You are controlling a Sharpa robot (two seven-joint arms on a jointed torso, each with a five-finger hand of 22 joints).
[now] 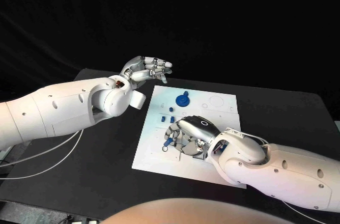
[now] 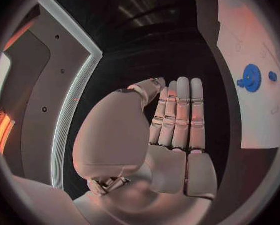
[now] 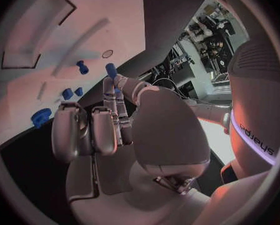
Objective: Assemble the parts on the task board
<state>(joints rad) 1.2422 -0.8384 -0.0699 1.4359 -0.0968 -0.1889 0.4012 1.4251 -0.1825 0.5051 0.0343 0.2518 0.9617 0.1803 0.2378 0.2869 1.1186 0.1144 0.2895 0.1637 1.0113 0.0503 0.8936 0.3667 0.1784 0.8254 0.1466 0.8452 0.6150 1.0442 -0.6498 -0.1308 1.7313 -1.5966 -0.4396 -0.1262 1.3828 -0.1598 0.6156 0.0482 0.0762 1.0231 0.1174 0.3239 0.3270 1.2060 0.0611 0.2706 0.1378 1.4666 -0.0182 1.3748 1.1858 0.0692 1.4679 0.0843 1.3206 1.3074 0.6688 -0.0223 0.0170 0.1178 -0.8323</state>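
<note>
The task board (image 1: 212,106) lies flat in the middle of the black tabletop (image 1: 283,106), and the blue parts sit on it: a round disc-shaped part (image 1: 183,100) toward its far end, and several small blue pegs (image 1: 167,119) nearer the middle. The right hand (image 1: 190,135) hangs low over the board's near half; in the right wrist view a small blue part (image 3: 111,70) sits at its fingertips (image 3: 109,87), apparently pinched there, while the other fingers curl in beside the palm. The left hand (image 1: 145,69) is raised off the board's far left corner, fingers loosely curled with nothing in them. The parts look like light, rigid moulded plastic, probably smooth and liable to slip or tip out of metal fingertips. A peg this small is best taken by its sides, near the upper end, leaving the lower end free to enter its hole. The disc would suit a grip across its rim or raised hub.
</note>
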